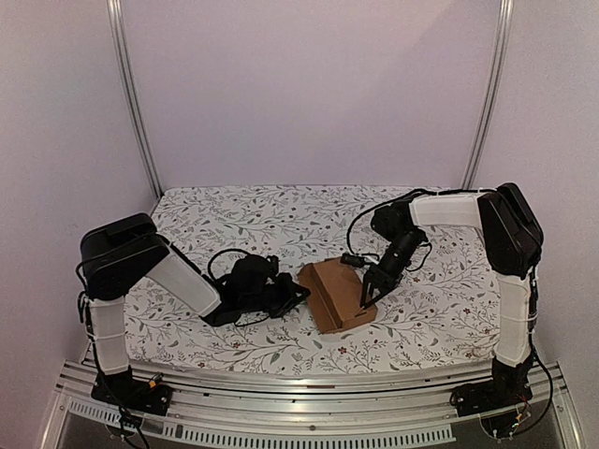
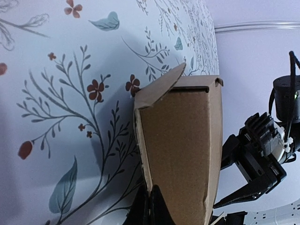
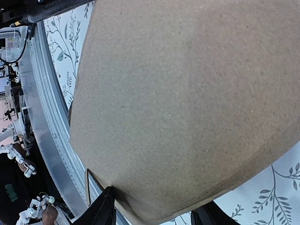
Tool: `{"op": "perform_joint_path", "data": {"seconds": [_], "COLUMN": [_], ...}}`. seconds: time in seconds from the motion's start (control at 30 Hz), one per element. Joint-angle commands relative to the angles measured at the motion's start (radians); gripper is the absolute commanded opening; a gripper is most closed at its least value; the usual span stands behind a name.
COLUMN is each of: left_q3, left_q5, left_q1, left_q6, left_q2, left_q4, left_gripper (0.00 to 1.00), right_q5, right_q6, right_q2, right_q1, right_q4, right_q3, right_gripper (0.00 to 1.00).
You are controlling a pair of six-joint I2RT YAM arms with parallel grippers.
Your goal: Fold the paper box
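Brown cardboard paper box (image 1: 334,297) sits on floral-covered bench (image 1: 234,210), mid-width, toward near edge. Partly formed, one flap (image 2: 159,89) raised. Interior hidden; contents not determinable. Left gripper (image 1: 301,292) at box's left end, fingers pressed together; whether cardboard lies between them unclear. Right gripper (image 1: 368,297) at box's right side, fingers (image 3: 104,211) spread. Cardboard fills right wrist view; contact not discernible.
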Motion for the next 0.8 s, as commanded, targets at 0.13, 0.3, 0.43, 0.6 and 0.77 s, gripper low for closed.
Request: {"op": "perform_joint_path", "data": {"seconds": [0.13,0.3,0.43,0.6,0.77], "left_q3": [0.084,0.159,0.254,0.454,0.746], "left_q5": [0.066,0.091,0.144,0.18,0.088], "left_q1": [0.024,0.053,0.089,0.131,0.135], "left_q6": [0.173,0.312,0.431,0.645,0.906], "left_q2": [-0.032,-0.087,-0.101,-0.085,-0.038], "left_q4": [-0.211,-0.432,-0.623,-0.969,-1.367], "left_gripper": [0.0,0.0,0.0,0.0,0.0], "right_q5": [0.014,-0.01,-0.038,-0.043,-0.069], "right_q6": [-0.015,-0.027,-0.052,-0.072,-0.069], "right_q2": [-0.007,-0.03,-0.048,-0.085,-0.124], "right_q1": [-0.04,-0.092,-0.132,-0.173,-0.236], "right_q4": [0.016,-0.012,-0.062,-0.078,-0.075], "right_q3": [-0.014,-0.005,0.011,0.019,0.018], "right_gripper": [0.55,0.56,0.64,0.7,0.69]}}
